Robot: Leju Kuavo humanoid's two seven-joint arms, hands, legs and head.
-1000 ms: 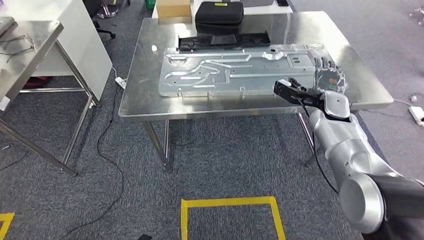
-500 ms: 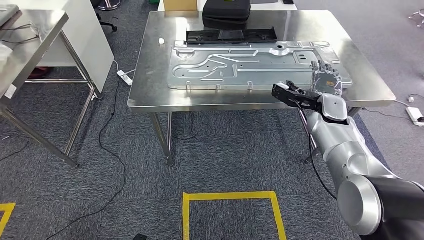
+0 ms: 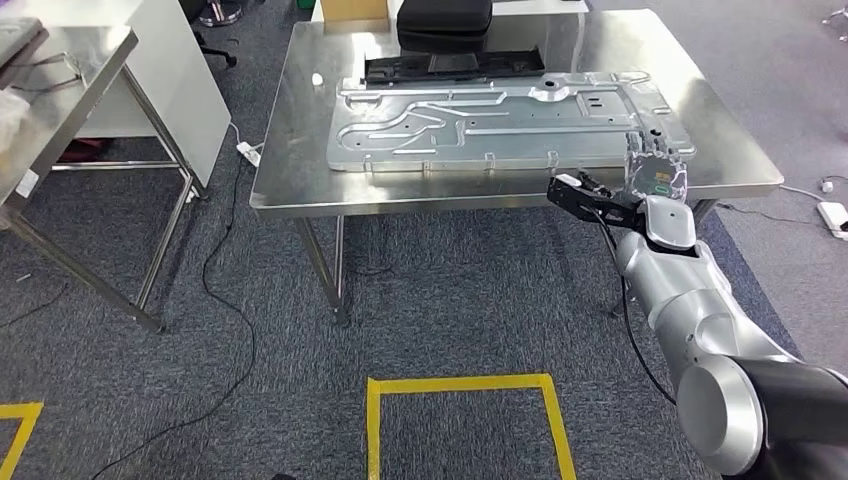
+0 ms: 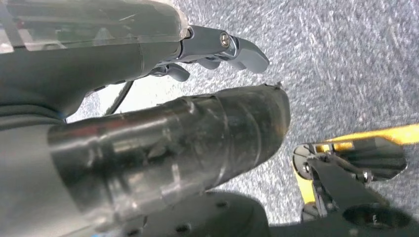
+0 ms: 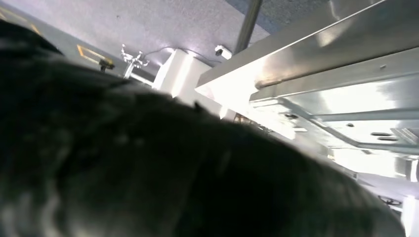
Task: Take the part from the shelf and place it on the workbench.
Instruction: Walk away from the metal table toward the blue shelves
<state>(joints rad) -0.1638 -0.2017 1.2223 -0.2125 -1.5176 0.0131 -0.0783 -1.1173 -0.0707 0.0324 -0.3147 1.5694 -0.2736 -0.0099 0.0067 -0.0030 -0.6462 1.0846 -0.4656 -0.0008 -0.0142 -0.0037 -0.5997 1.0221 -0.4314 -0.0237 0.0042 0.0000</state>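
Silver part (image 3: 500, 120) unmoved on workbench (image 3: 300, 150)

part (image 3: 505, 118) on workbench (image 3: 290, 180) | case (image 3: 444, 22) behind part | second table (image 3: 60, 70) left of workbench | right hand (image 3: 655, 170) at part's right end

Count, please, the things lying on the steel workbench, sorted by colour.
Silver: 1, the large stamped metal panel.
Black: 2, the long flat plastic tray and the zipped case.
White: 1, a small object near the table's left edge.
Total: 4.
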